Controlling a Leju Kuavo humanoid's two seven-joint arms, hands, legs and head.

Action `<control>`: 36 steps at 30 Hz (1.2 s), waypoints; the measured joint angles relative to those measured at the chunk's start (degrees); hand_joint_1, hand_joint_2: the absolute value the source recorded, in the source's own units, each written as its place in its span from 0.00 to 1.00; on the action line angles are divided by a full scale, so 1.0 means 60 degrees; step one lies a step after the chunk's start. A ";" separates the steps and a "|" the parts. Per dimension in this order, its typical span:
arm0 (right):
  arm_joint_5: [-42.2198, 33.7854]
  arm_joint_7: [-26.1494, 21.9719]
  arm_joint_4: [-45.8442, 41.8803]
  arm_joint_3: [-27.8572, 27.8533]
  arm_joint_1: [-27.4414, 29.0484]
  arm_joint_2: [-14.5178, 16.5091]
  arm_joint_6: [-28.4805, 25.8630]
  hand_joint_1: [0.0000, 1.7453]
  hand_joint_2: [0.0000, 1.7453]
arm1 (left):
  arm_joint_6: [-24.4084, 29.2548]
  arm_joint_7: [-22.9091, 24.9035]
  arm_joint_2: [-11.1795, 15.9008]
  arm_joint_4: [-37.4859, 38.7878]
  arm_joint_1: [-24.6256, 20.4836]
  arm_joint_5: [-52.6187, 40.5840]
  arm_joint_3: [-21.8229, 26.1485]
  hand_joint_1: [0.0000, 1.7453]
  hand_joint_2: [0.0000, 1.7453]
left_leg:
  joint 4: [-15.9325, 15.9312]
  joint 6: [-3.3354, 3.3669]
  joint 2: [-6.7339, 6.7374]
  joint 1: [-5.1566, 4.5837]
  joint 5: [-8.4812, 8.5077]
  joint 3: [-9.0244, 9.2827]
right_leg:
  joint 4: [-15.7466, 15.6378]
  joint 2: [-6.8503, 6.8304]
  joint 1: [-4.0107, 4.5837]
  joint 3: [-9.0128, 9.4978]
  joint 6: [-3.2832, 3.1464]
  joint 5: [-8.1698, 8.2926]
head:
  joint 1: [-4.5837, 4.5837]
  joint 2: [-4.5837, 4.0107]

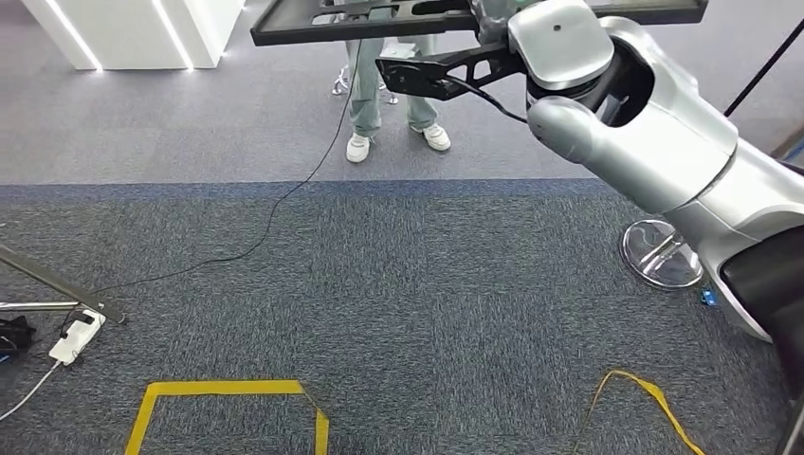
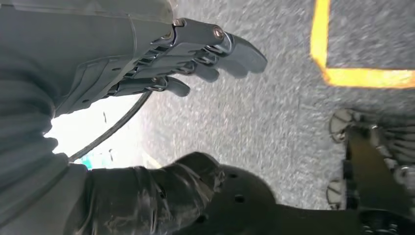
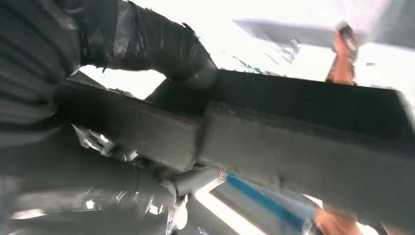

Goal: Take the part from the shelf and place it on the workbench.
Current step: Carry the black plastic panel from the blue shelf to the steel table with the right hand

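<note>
The right hand (image 3: 161, 73) clamps the part (image 3: 293, 147), a long dark bar, thumb over one face and fingers under the other. In the head view the part (image 1: 455, 21) spans the top of the frame (a person's legs (image 1: 389, 95) stand behind it). The left hand (image 2: 195, 54) hangs over grey carpet (image 2: 254, 127), fingers apart, holding nothing.

Right arm (image 1: 654, 123) raised forward, right hand (image 3: 161, 44) gripping; left hand (image 2: 195, 54) hanging, fingers apart.
</note>
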 joint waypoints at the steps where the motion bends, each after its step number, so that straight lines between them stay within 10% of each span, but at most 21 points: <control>1: -0.0001 0.0001 -0.0019 -0.0002 -0.0033 -0.0002 0.0005 1.00 1.00 | -0.0005 0.0012 -0.0013 0.0000 0.0029 0.0005 0.0000 0.00 1.00 | 0.0147 -0.0040 0.0203 -0.0010 -0.0089 -0.0077 | -0.0025 -0.0111 0.0010 0.0034 -0.0067 0.0001 | -0.0025 0.0000; 4: -0.0001 0.0002 -0.0085 -0.0008 -0.0127 -0.0015 0.0015 1.00 1.00 | -0.0008 0.0025 -0.0034 0.0000 0.0006 0.0003 0.0000 0.00 1.00 | 0.1577 -0.0092 0.0998 -0.0043 -0.0738 -0.0754 | -0.0067 -0.0436 0.0104 0.0126 -0.0212 -0.0018 | -0.0100 0.0000; 6: -0.0011 0.0006 -0.0115 -0.0002 -0.0145 -0.0020 0.0021 1.00 1.00 | -0.0011 0.0024 -0.0045 0.0000 -0.0025 0.0005 0.0002 0.00 1.00 | 0.2427 -0.0040 0.1109 -0.0046 -0.0958 -0.1194 | -0.0068 -0.0672 0.0179 0.0166 -0.0265 -0.0051 | -0.0106 0.0000; 12: -0.0068 0.0032 -0.0199 0.0005 -0.0184 -0.0067 0.0007 1.00 1.00 | 0.0023 0.0028 -0.0044 0.0000 -0.0047 0.0022 0.0006 0.00 1.00 | -0.0041 0.0279 0.1747 -0.0403 0.0076 0.0102 | -0.0137 -0.1245 0.0283 0.0324 -0.0260 -0.0152 | -0.0100 0.0000; 15: -0.0085 0.0035 -0.0212 0.0022 -0.0180 -0.0109 -0.0002 1.00 1.00 | 0.0049 0.0035 -0.0007 0.0003 -0.0039 0.0019 0.0015 0.00 1.00 | -0.0324 0.0409 0.1567 -0.0462 0.0135 0.0217 | -0.0227 -0.1407 0.0272 0.0398 -0.0155 -0.0169 | -0.0096 0.0000; 17: -0.0085 0.0035 -0.0221 0.0026 -0.0180 -0.0150 -0.0017 1.00 1.00 | 0.0043 0.0039 -0.0001 0.0004 -0.0026 0.0019 0.0016 0.00 1.00 | -0.0525 0.0493 0.1401 -0.0394 0.0212 0.0367 | 0.0119 -0.1082 0.0251 0.0272 -0.0095 -0.0411 | -0.0091 0.0000; 20: -0.0087 0.0035 -0.0225 0.0066 -0.0131 -0.0206 -0.0036 1.00 1.00 | 0.0021 0.0039 -0.0016 0.0004 -0.0064 0.0021 0.0017 0.00 1.00 | -0.0575 0.0561 0.1127 -0.0334 0.0226 0.0433 | 0.1754 -0.0571 0.0228 -0.0582 -0.0037 -0.1094 | -0.0072 0.0000; 22: -0.0088 0.0035 -0.0224 0.0107 -0.0036 -0.0236 -0.0039 1.00 1.00 | 0.0018 0.0068 -0.0029 0.0004 -0.0073 0.0016 0.0017 0.00 1.00 | -0.0512 0.0544 0.0870 -0.0289 0.0197 0.0427 | 0.2197 -0.0533 0.0179 -0.0896 0.0037 -0.1030 | -0.0069 0.0000; 26: -0.0088 0.0035 -0.0226 0.0130 0.0000 -0.0269 -0.0040 1.00 1.00 | 0.0027 0.0134 -0.0033 0.0006 -0.0058 0.0018 0.0017 0.00 1.00 | -0.0116 0.0307 0.0349 -0.0149 0.0010 0.0255 | 0.0377 0.0051 -0.0025 -0.0121 0.0219 -0.0013 | -0.0075 0.0000; 28: -0.0088 0.0035 -0.0226 0.0149 0.0024 -0.0268 -0.0042 1.00 1.00 | 0.0041 0.0143 -0.0016 0.0010 -0.0062 0.0027 0.0021 0.00 1.00 | 0.0018 0.0171 0.0112 -0.0101 -0.0006 0.0079 | 0.0098 0.0297 -0.0029 0.0004 0.0177 -0.0060 | -0.0082 0.0000; 30: -0.0087 0.0034 -0.0225 0.0172 0.0051 -0.0259 -0.0045 1.00 1.00 | 0.0048 0.0141 -0.0018 0.0011 -0.0027 0.0062 0.0026 0.00 1.00 | 0.0001 0.0072 -0.0082 -0.0053 0.0051 -0.0023 | 0.0048 0.0065 -0.0003 0.0013 0.0041 -0.0040 | -0.0065 0.0000; 36: -0.0085 0.0030 -0.0224 0.0200 0.0062 -0.0241 -0.0049 1.00 1.00 | 0.0034 0.0130 -0.0062 0.0011 -0.0031 0.0144 0.0036 0.00 1.00 | 0.2297 -0.0082 0.1096 -0.0082 -0.0959 -0.1160 | -0.0083 -0.0670 0.0114 0.0135 -0.0191 -0.0021 | -0.0201 0.0000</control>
